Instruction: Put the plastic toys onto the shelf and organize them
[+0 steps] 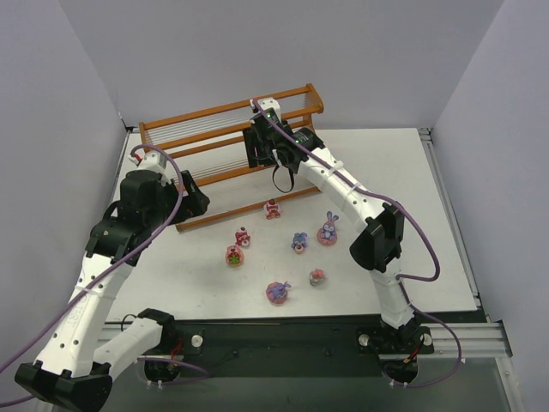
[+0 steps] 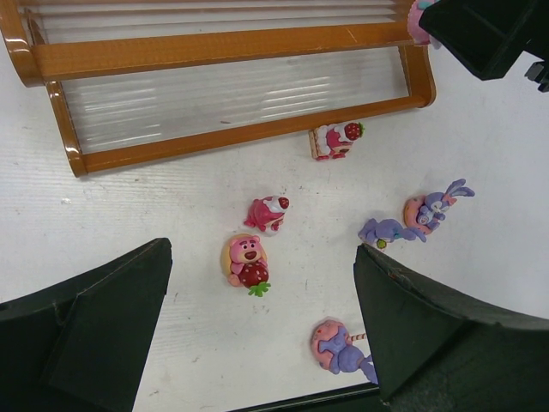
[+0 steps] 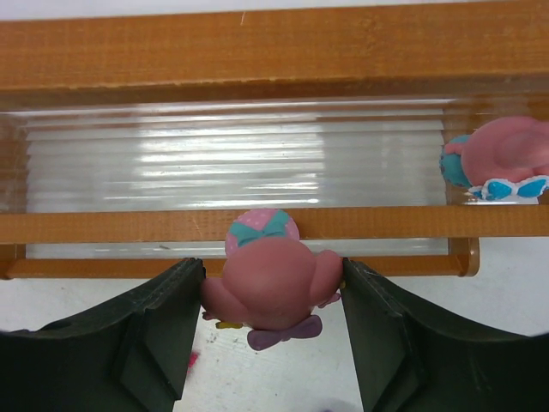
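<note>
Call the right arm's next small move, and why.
Probably ease the right claw forward so the pink figurine it grips passes the wooden rail and hangs over the pale rods, then lower. The figurine overlaps that rail now, not on the rods; another pink toy already sits at the right end.

The top external camera looks down from above and behind the arm bases, taking in the whole desk [image 1: 412, 223] and the shelf [image 1: 199, 114] at its far side. The left wrist camera looks down from well above the desk, between the fingers of the left end effector [image 2: 262, 249], on the shelf's lower rails and a pink bear toy [image 2: 247, 262], both shared with the overhead view. The right wrist camera sits close against the shelf front, facing its rods past a pink toy [image 3: 270, 292] gripped in the right end effector [image 3: 273, 270]
</note>
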Motion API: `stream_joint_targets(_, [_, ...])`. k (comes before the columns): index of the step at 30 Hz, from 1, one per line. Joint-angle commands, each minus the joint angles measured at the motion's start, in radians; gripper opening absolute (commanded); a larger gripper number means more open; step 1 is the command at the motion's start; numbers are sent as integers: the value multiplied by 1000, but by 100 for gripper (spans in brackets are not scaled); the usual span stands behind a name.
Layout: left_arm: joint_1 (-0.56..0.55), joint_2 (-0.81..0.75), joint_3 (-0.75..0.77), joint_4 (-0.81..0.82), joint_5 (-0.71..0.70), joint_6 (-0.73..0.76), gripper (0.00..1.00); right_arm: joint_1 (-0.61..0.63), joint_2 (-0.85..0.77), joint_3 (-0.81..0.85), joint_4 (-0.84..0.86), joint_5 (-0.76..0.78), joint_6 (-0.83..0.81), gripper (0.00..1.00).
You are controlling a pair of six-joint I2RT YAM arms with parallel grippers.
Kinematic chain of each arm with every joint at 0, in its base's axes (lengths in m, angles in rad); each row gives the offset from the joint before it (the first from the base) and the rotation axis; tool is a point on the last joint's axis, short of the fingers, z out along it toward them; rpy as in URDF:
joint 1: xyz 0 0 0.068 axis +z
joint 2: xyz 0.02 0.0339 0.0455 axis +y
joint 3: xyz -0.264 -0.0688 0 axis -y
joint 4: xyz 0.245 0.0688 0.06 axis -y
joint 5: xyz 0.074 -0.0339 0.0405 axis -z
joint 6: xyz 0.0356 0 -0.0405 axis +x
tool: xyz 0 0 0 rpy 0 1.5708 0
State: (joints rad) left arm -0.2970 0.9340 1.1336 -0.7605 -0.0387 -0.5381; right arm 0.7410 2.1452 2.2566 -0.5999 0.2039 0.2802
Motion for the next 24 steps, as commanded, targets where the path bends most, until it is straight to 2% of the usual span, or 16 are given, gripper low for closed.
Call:
stream_joint_targets(1, [9,-11,0,15,13,6,97,3,2,-8,89,49,-4,9])
stream_joint_targets(9, [13,-1,-8,23,19,18,97,3,13,-35,129,58,11,9])
stream_joint_targets(12, [12,-6,-21,53,71,49,97,8,-11,-46,118,36,11,9])
stream_joint_targets(13, [13,-9,-43,99,98,65,97,11,-37,-51,109,5,17,9])
stream_joint_targets(17, [9,-41,-116,263,359,187,97,8,-135,-74,28,-124,74,8])
stream_joint_targets(21, [7,-49,-152,397,456,217,97,6,-255,-146,-64,-291,103,5])
stream_joint_targets(24, [7,-26,-137,432,499,217,97,-2,-332,-221,-101,-405,86,3])
